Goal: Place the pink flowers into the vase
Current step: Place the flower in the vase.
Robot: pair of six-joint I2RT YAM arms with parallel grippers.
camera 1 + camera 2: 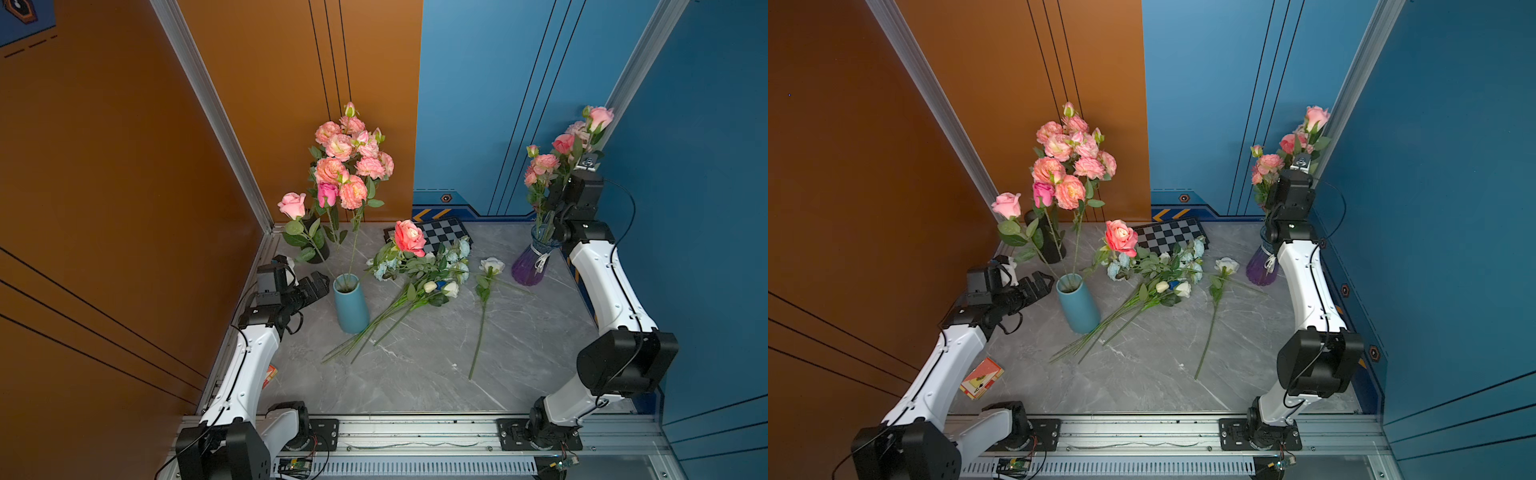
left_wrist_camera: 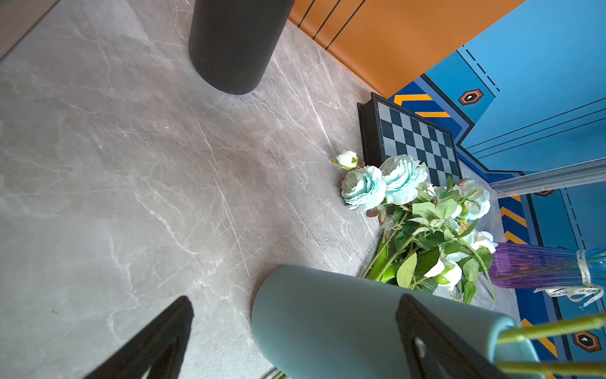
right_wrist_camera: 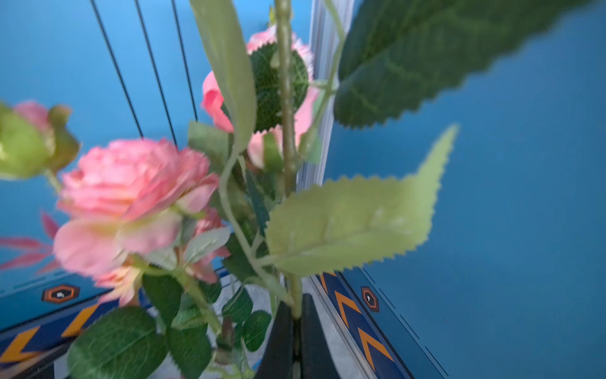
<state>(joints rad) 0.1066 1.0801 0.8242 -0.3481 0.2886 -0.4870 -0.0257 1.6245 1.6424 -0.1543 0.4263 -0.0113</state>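
My right gripper is shut on the green stem of a pink rose, held upright over the purple glass vase at the back right. Other pink flowers stand in that vase. The arm hides the held stem's lower end. A big bunch of pink flowers rises from the teal vase. One more pink rose leans out of the teal vase, above the pile on the table. My left gripper is open just left of the teal vase, holding nothing.
A black vase stands at the back left. The pile holds pale blue sprays and white roses. A single white rose lies alone. A chessboard rests at the back, a card box by the left arm.
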